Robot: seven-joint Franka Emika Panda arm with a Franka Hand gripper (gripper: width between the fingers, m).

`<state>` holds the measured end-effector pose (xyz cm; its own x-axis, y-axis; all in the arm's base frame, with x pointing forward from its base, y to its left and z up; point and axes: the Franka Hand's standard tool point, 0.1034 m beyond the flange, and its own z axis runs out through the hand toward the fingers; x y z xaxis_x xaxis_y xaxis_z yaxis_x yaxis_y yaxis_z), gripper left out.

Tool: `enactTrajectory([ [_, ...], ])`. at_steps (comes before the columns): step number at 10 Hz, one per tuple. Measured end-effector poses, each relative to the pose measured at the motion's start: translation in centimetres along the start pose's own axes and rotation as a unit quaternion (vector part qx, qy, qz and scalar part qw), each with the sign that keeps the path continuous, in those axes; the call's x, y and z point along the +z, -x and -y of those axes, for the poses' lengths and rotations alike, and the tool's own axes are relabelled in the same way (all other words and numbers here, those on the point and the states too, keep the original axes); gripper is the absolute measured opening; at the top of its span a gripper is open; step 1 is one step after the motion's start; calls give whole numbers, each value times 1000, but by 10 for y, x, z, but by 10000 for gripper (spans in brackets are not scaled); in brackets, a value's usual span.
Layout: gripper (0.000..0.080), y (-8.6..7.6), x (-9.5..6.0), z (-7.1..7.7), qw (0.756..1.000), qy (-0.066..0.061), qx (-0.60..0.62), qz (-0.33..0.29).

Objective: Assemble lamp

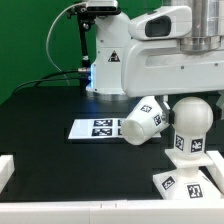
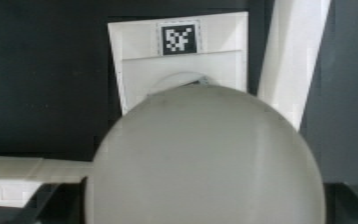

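Jaws hang over the bulb (image 1: 190,118), tipped shade (image 1: 143,120) just beside.

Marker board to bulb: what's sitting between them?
The shade, lying on its side, sits between the marker board and the bulb. This shows in the exterior view only.

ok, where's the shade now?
Exterior view, right of centre: the shade lies on its side, between the marker board on that view's left and the bulb on its right.
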<state>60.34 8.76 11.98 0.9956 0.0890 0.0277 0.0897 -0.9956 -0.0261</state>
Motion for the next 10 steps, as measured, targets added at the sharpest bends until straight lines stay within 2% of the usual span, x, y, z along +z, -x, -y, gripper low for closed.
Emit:
enactTrajectory([
  [3,570,-1,0,0,1000,1,27,-1],
  [6,570,-1,0,1,981,-1,194,-3],
  [7,571,-1,1,2,963,-1,268,-3],
  [9,572,-2,1,6,890,-26,455,-11],
  [10,573,-3,0,8,874,-28,486,-8],
])
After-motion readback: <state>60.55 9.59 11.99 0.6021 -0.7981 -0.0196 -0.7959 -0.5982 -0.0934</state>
